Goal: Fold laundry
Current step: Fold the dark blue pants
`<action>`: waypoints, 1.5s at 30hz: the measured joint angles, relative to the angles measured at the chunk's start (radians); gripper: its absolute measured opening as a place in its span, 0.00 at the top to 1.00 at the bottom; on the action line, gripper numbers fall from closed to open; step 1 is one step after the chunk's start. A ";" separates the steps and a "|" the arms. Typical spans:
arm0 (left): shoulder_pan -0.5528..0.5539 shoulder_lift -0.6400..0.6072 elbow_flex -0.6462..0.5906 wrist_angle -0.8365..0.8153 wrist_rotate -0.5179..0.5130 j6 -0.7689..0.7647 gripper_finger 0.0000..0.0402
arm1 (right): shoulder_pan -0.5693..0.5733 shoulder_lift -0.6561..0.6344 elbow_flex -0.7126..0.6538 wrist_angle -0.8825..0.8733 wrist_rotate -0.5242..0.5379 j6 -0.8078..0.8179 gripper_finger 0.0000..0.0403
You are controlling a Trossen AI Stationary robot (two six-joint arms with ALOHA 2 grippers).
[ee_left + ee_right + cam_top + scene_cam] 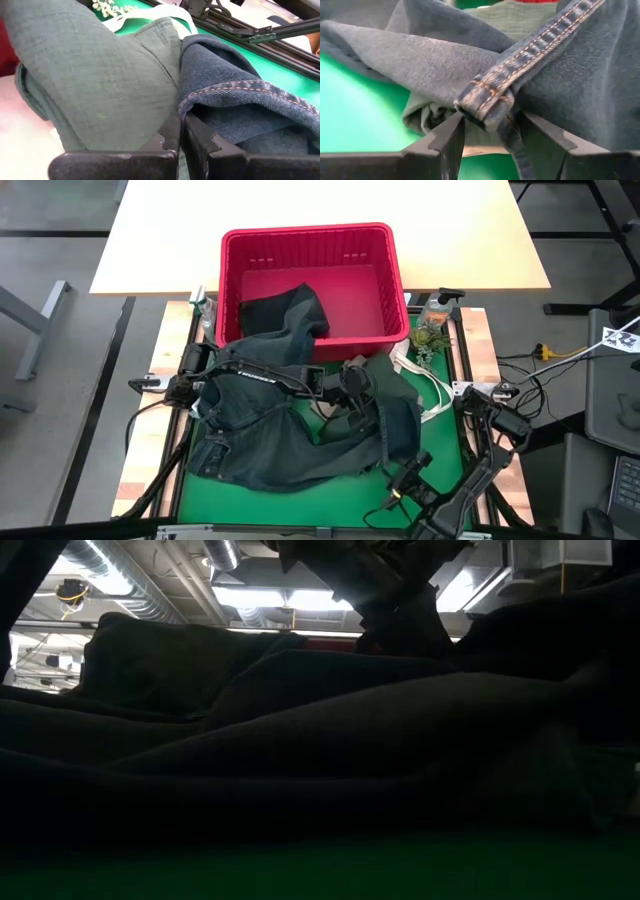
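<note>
The folding has hardly begun. The dark blue denim jeans lie crumpled in a heap on the green mat of the desk, with the olive-green buttoned shirt bunched at their 3 o'clock side, and a dark garment hangs over the near wall of the red basket at 12 o'clock. Nothing is flat or folded yet, so every piece is left to do.

The left gripper is over the middle of the heap, its fingers pressed together between the shirt and the denim hem; I cannot tell if any cloth is caught between them. The right gripper, at 5 o'clock of the heap, has its fingers spread around a stitched denim seam and seems to pinch it.

A clear bottle and a white strap are at 2 o'clock. I judge that the shirt tangled with the jeans stands in the way: they must be separated first.
</note>
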 joint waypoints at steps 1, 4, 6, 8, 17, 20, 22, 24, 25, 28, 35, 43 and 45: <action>0.000 0.000 0.000 0.000 0.002 -0.002 0.99 | -0.007 0.000 0.000 0.005 -0.003 0.000 0.53; 0.000 0.000 0.000 0.000 0.004 -0.002 0.99 | -0.026 0.000 0.000 0.003 -0.024 0.000 0.53; 0.000 0.000 0.000 0.000 0.005 -0.002 0.99 | -0.037 0.000 0.000 0.002 -0.037 0.000 0.53; 0.000 0.000 0.000 0.000 0.005 -0.002 0.99 | -0.045 0.000 0.000 0.002 -0.045 0.000 0.53; 0.000 0.000 0.000 -0.018 0.036 -0.001 0.99 | -0.022 0.000 0.074 -0.059 -0.040 0.003 0.53; 0.000 0.000 0.000 -0.019 0.038 -0.001 0.99 | -0.005 0.000 0.118 -0.105 -0.023 0.001 0.53; 0.000 0.000 0.000 -0.019 0.039 -0.001 0.99 | 0.000 0.000 0.134 -0.099 -0.022 0.002 0.53; 0.000 0.000 0.000 -0.019 0.039 -0.001 0.99 | -0.001 0.000 0.137 -0.078 -0.024 0.009 0.53; 0.000 0.000 0.000 -0.019 0.039 -0.001 0.99 | -0.003 0.000 0.138 -0.066 -0.024 0.014 0.53; 0.001 0.000 0.000 -0.019 0.039 -0.001 0.99 | -0.011 0.000 0.138 -0.065 -0.023 0.023 0.53; 0.001 0.000 0.000 -0.019 0.038 -0.001 0.99 | -0.054 0.000 0.138 -0.084 -0.026 0.024 0.53; 0.000 0.000 0.000 -0.019 0.039 0.000 0.99 | -0.124 0.000 0.138 -0.127 -0.176 -0.025 0.55; 0.000 0.000 0.000 -0.019 0.053 0.000 0.99 | -0.125 0.000 0.138 -0.151 -0.195 -0.027 0.59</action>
